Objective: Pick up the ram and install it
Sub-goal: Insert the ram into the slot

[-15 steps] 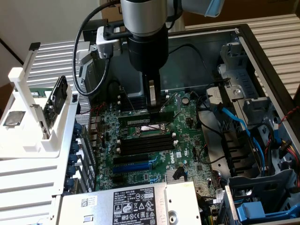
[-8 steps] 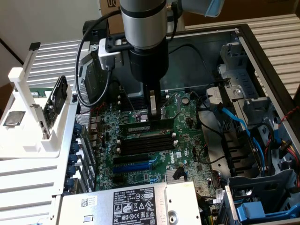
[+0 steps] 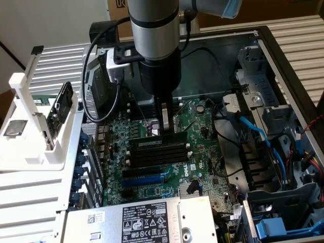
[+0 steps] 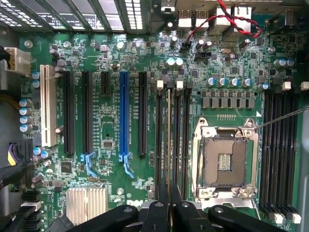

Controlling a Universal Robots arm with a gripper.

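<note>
The ram (image 3: 154, 138) is a thin dark-green stick with a pale label. It stands on edge over a slot in the near bank of black memory slots (image 3: 158, 154) on the motherboard. My gripper (image 3: 164, 126) comes straight down on its upper edge and is shut on it. In the wrist view the ram (image 4: 168, 130) shows edge-on as a thin line between two black slots (image 4: 158, 140), and it runs into my gripper (image 4: 169, 205) between the dark fingers (image 4: 157, 212). Whether the stick is fully seated in the slot I cannot tell.
A blue expansion slot (image 3: 147, 179) lies just in front of the memory slots. The open CPU socket (image 4: 224, 162) sits beside them. A labelled power supply (image 3: 142, 223) fills the near side. A white fixture (image 3: 35, 131) stands at the exterior view's left, and drive bays with blue cables (image 3: 263, 131) at its right.
</note>
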